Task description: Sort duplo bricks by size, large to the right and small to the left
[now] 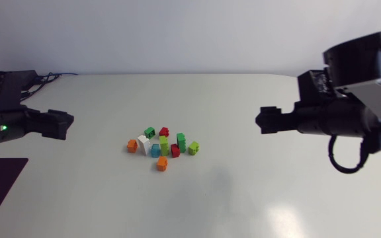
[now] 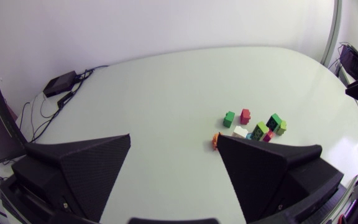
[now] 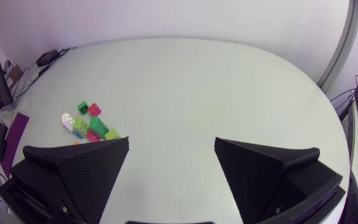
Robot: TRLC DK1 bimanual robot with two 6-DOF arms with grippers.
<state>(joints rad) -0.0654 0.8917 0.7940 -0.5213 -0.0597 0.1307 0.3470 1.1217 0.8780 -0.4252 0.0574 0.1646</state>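
Note:
A cluster of several duplo bricks (image 1: 161,145) lies at the middle of the table, slightly left. It includes a white brick (image 1: 143,143), a tall dark green brick (image 1: 181,141), a red brick (image 1: 164,132), a blue brick (image 1: 155,151) and a small orange brick (image 1: 162,163) at the near side. My left gripper (image 1: 61,124) hovers open, well left of the cluster, with nothing between its fingers (image 2: 79,168). My right gripper (image 1: 266,120) hovers open, far right of it, also empty. The left wrist view shows the bricks (image 2: 253,127) ahead, partly behind one finger. In the right wrist view they (image 3: 89,121) lie ahead beside a finger.
A small black box (image 2: 61,82) with cables (image 1: 48,78) sits at the table's far left corner. A dark purple mat (image 1: 2,192) lies at the near left edge. Bare white tabletop (image 1: 263,185) stretches on both sides of the bricks.

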